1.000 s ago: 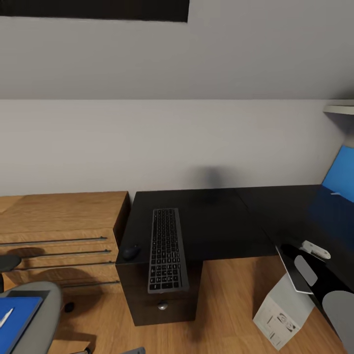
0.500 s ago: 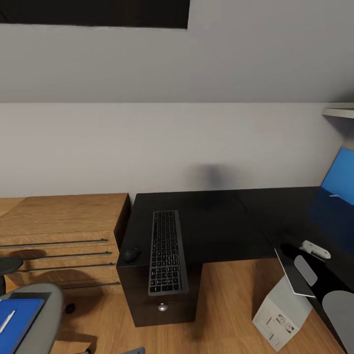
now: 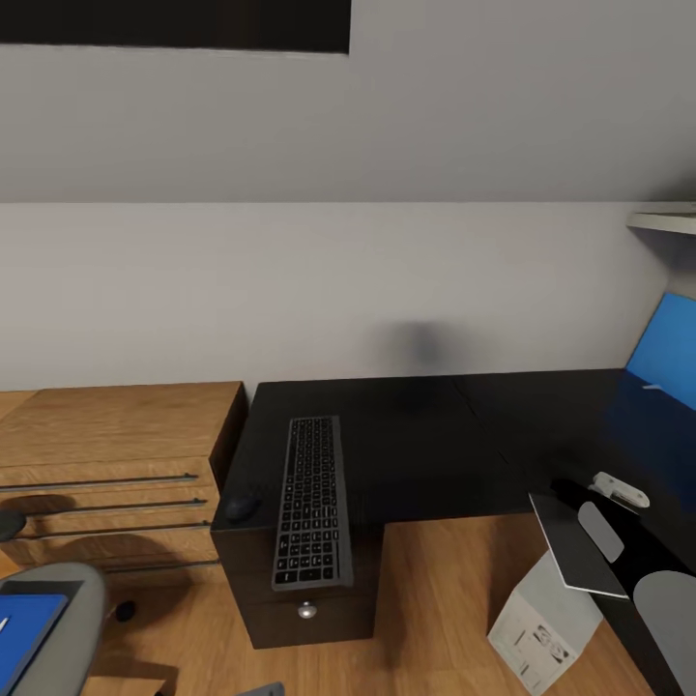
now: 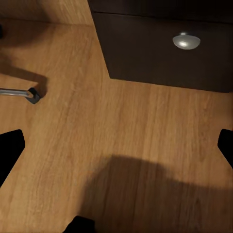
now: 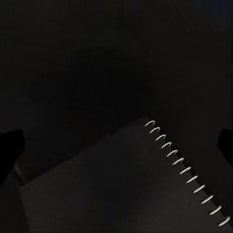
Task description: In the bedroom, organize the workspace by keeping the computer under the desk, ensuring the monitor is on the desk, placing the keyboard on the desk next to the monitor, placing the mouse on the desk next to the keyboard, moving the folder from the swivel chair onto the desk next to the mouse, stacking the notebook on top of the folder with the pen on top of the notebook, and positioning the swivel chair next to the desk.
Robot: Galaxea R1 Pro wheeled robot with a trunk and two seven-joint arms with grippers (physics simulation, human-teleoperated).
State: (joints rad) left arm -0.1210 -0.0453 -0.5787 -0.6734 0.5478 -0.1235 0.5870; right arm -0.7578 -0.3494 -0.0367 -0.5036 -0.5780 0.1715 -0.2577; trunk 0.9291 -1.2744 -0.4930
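Observation:
The black keyboard (image 3: 309, 501) lies across the black desk (image 3: 435, 445), overhanging its front edge. The dark mouse (image 3: 242, 506) sits just left of it. At the right edge stands the blue-screened monitor (image 3: 667, 353). A dark spiral-bound notebook (image 3: 577, 556) (image 5: 121, 189) lies at the desk's inner edge, and my right gripper (image 5: 116, 145) hangs open above it. The white computer (image 3: 541, 623) stands on the floor beside the desk. On the grey swivel chair (image 3: 68, 619) lies the blue folder (image 3: 29, 623). My left gripper (image 4: 116, 150) is open over bare floor.
A wooden drawer unit (image 3: 116, 454) adjoins the desk on the left. The desk's drawer cabinet with a round metal knob (image 4: 186, 41) (image 3: 306, 610) reaches the floor. A chair leg with its caster (image 4: 29, 93) lies near my left gripper. A shelf (image 3: 667, 220) juts out at upper right.
The whole head view has slid left, so the camera has turned a little to the right. Less of the chair and folder shows now. The desk's things keep their places.

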